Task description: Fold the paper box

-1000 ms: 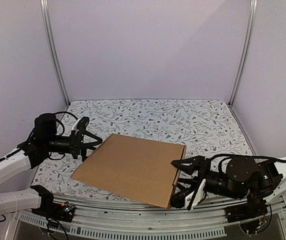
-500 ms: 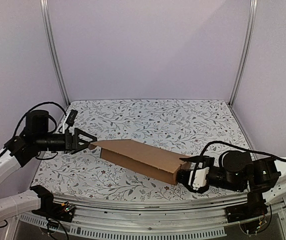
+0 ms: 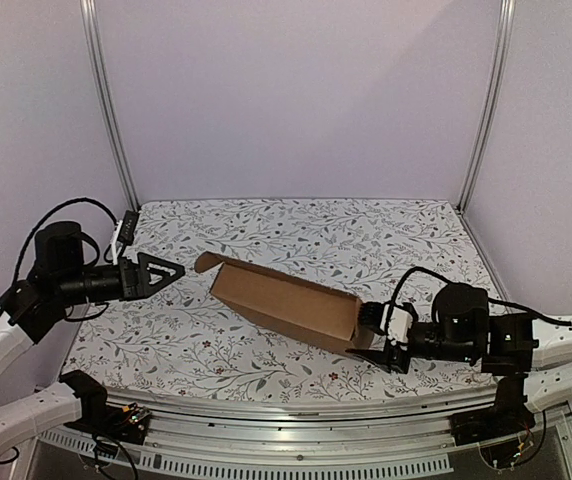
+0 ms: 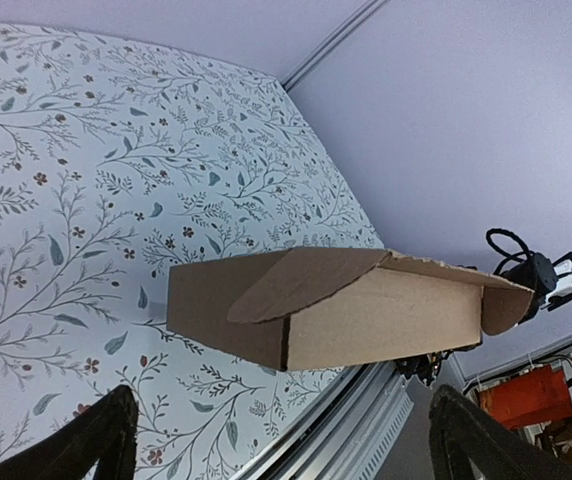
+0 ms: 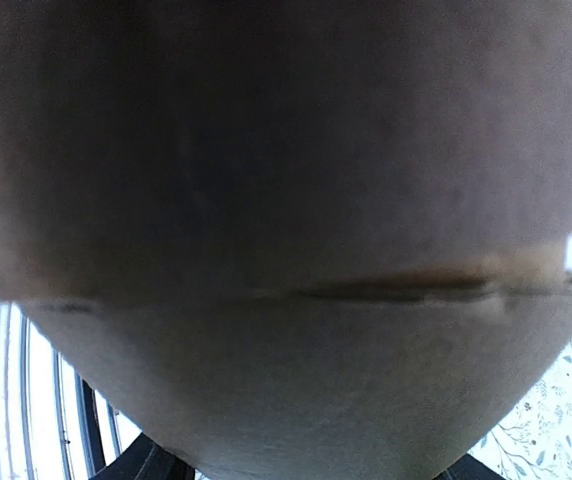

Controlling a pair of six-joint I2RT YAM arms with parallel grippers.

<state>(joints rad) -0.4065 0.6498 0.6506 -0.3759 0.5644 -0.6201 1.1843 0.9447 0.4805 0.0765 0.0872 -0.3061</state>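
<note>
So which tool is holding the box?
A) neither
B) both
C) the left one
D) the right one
D: the right tool is clamped on one end of the box, while the left tool is wide open and apart from the other end.

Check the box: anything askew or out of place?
The paper box is tipped up on its side, held only at one end by the right gripper; a rounded flap juts out at the other end, apart from the open left gripper.
</note>
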